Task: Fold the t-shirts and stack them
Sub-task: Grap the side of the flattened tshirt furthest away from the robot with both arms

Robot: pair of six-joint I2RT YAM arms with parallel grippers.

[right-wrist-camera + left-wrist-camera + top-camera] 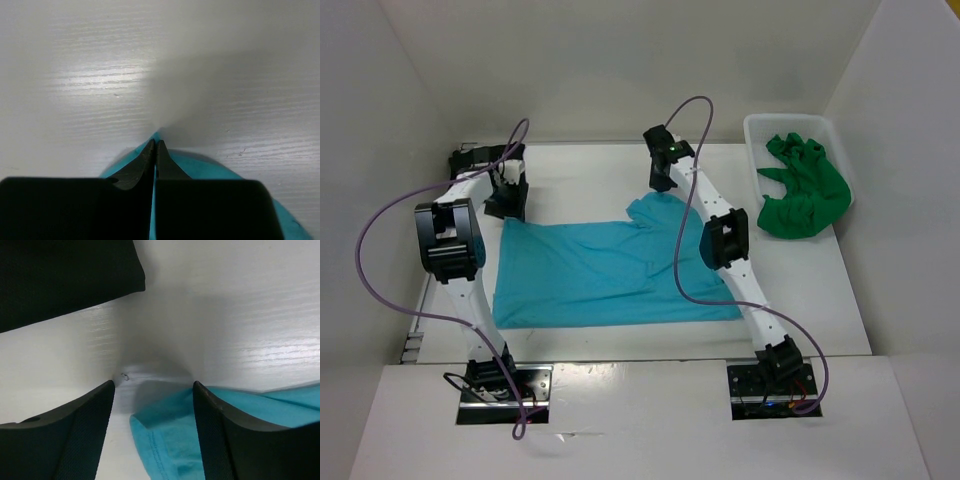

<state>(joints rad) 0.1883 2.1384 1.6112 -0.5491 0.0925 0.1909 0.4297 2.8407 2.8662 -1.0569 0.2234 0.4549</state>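
The turquoise t-shirt lies spread flat in the middle of the worktop, between the two arms, with its sleeves towards the far edge. The green t-shirt sits crumpled in the white basket at the far right. A flat black cloth shows in the upper left of the left wrist view, and I take it for the black t-shirt, lying just beyond the left arm's reach point.

The right end effector is down at the far right part of the turquoise shirt, its fingers pressed together with a sliver of blue cloth pinched between them. The left end effector stands with its fingers apart over the far left corner. A blue sleeve or hem edge lies between them, not gripped.

This cloth looks light, thin and limp. It should drape and sag from whatever point holds it, and it will not keep a shape on its own. A single pinch would likely drag one corner and bunch the rest. To my eye the sound hold is two matching corners along the far edge, each taking the doubled hem or sleeve seam, where the fabric is thickest and least likely to slip out.
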